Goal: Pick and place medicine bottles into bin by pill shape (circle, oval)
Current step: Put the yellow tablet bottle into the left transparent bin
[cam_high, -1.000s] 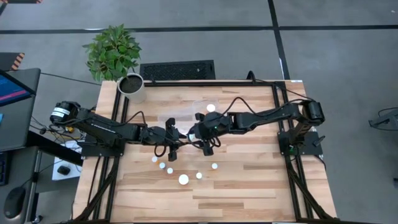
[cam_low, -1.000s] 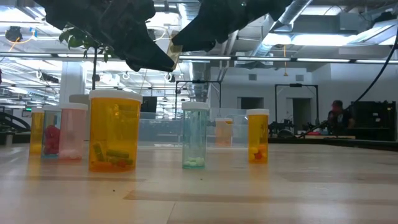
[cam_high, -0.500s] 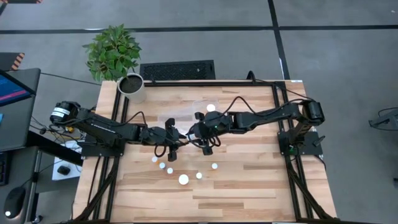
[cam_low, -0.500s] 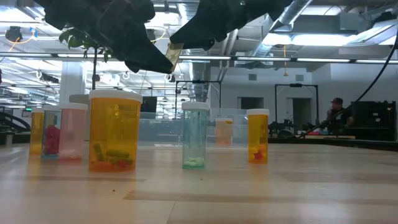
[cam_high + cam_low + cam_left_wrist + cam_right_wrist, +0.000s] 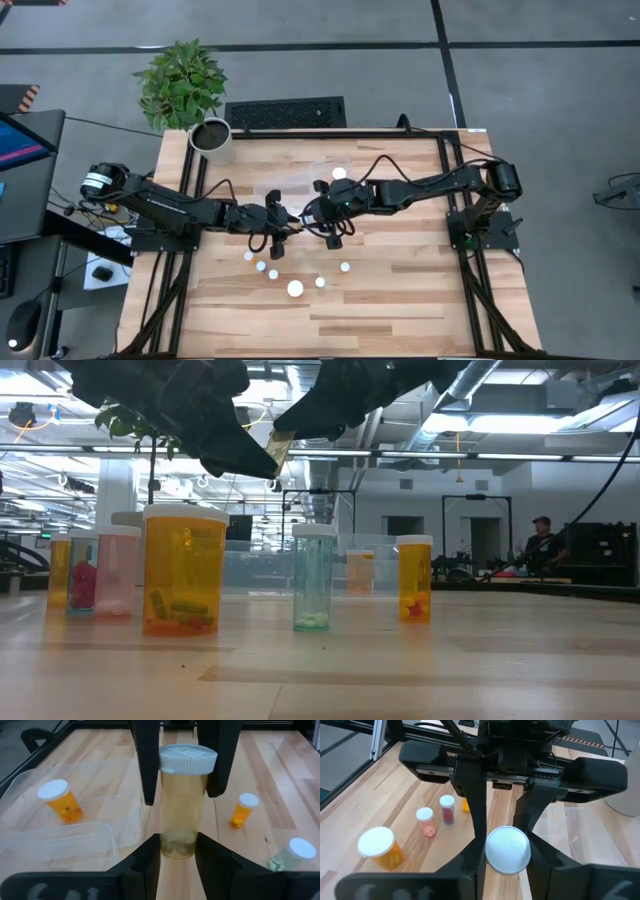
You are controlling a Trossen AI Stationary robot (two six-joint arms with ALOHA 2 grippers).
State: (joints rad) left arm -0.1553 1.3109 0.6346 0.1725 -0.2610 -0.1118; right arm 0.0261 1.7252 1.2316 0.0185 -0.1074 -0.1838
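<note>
— Pale wood, the table, and both arms reach in to meet over its middle. Why?

— It looks like a handover. The left gripper is clamped on the foot of a pale bottle, holding it upright in the air. The right gripper comes from the opposite side, and its fingers are pressed against the white cap on both sides. So both hold the same bottle.

— And the bin?

— Clear plastic, on the table just beside the held bottle and below it. One small orange bottle seems to stand upright in it already, though the walls are so transparent I can't say which compartment.

— The other bottles?

— They are on the table nearer the front edge, apart from the bin, waiting. The big orange one stands tallest.

— What can't you make out?

— From above, the grippers cover the held bottle. In the low view their upper parts are cut off at the top edge. The pills sit at the bottom of the pale bottle, but round or oval I can't tell.
</note>
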